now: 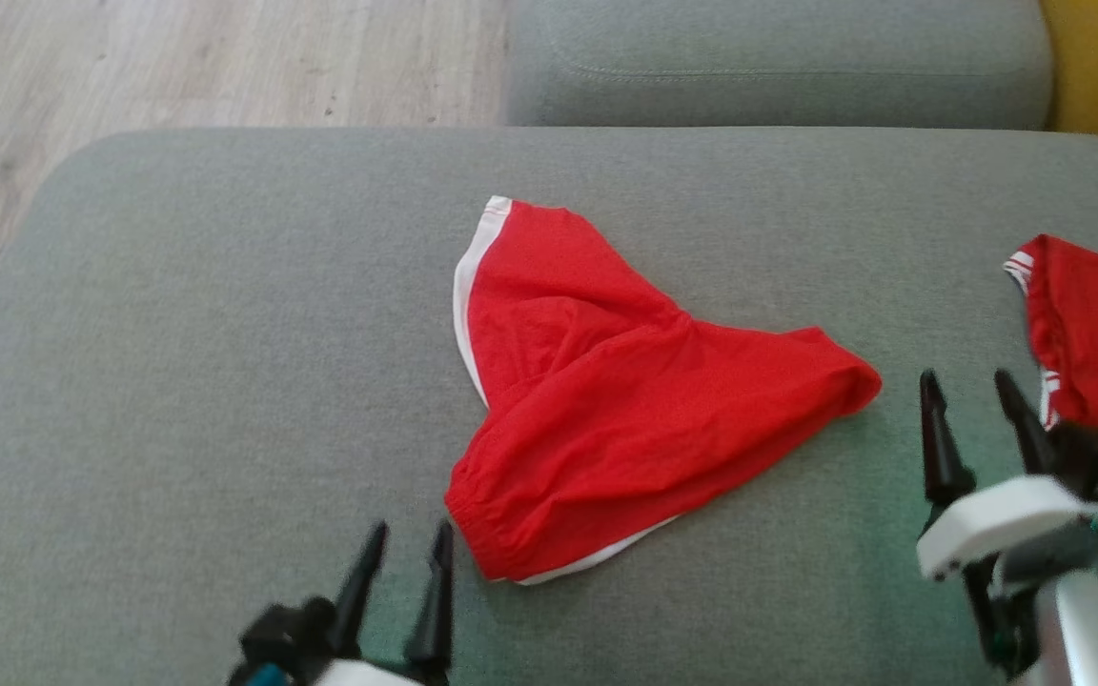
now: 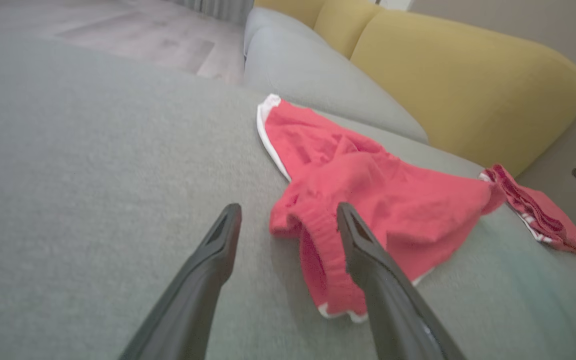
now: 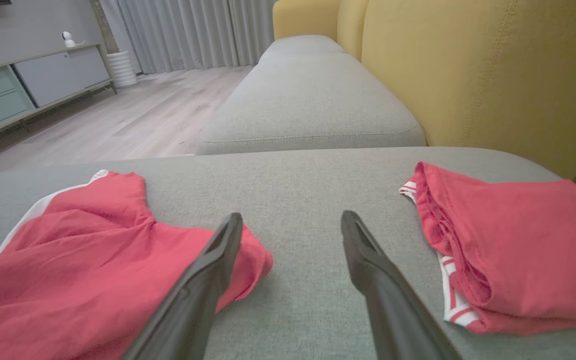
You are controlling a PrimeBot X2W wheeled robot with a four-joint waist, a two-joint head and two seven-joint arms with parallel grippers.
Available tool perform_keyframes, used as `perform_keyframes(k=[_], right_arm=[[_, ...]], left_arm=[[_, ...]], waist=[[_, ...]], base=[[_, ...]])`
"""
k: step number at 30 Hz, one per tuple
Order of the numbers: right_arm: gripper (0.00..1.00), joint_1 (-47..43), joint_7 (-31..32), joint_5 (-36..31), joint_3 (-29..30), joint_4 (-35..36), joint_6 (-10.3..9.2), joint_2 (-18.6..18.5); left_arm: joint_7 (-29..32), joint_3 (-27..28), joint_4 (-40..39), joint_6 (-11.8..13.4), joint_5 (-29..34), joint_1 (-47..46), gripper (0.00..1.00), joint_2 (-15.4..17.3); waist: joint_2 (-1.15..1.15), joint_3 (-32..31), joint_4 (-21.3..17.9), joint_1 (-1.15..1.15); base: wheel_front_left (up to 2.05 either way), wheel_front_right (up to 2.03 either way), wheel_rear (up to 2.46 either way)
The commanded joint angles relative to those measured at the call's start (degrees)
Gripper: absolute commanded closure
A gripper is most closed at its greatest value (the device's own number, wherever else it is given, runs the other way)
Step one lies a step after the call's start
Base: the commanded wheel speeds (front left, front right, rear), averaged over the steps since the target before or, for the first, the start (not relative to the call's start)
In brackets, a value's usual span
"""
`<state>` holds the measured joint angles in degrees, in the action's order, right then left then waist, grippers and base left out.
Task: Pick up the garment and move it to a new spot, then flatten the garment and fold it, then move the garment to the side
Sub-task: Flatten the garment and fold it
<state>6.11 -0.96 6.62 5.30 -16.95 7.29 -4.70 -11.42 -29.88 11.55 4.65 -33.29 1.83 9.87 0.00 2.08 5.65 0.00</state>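
Note:
The garment (image 1: 625, 400), red shorts with white side trim, lies loosely spread and wrinkled in the middle of the grey sofa cushion (image 1: 225, 333). My left gripper (image 1: 412, 529) hovers open just left of its waistband end, holding nothing; in the left wrist view the garment (image 2: 393, 200) lies just beyond and to the right of the open gripper (image 2: 289, 207). My right gripper (image 1: 967, 376) stands open to the right of the garment's right tip. In the right wrist view the garment (image 3: 83, 260) lies left of the empty open gripper (image 3: 292, 215), its tip behind the left finger.
A second red garment (image 1: 1097, 333) with white stripes lies folded at the cushion's right edge, close beside my right gripper. Another grey cushion (image 1: 778, 57) sits beyond, the yellow backrest (image 3: 468, 75) to the right, and wooden floor (image 1: 177, 57) past the cushion's left edge.

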Motion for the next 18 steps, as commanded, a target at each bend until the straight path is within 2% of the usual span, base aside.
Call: perform_keyframes(k=[1,5,18], right_arm=[[0.00,0.02,-1.05,-0.39,-1.25,3.44,0.20,0.58],[0.00,-2.92,-1.34,-0.55,-2.51,6.57,0.20,1.59],[0.00,-4.51,-1.68,2.70,-7.11,12.52,0.20,1.81]], left_arm=[[0.95,0.69,-1.39,-0.61,-0.27,-0.69,0.00,0.19],[3.39,-1.10,-0.99,-1.70,-0.90,0.05,0.00,0.29],[3.32,-0.84,5.83,-3.83,-3.16,-3.90,0.00,-1.45]], waist=[[0.00,-0.39,-0.64,0.00],[0.00,-0.44,-1.66,0.00],[0.00,1.23,-5.97,0.00]], base=[[0.00,0.00,0.00],[0.00,0.00,0.00],[0.00,0.00,0.00]])
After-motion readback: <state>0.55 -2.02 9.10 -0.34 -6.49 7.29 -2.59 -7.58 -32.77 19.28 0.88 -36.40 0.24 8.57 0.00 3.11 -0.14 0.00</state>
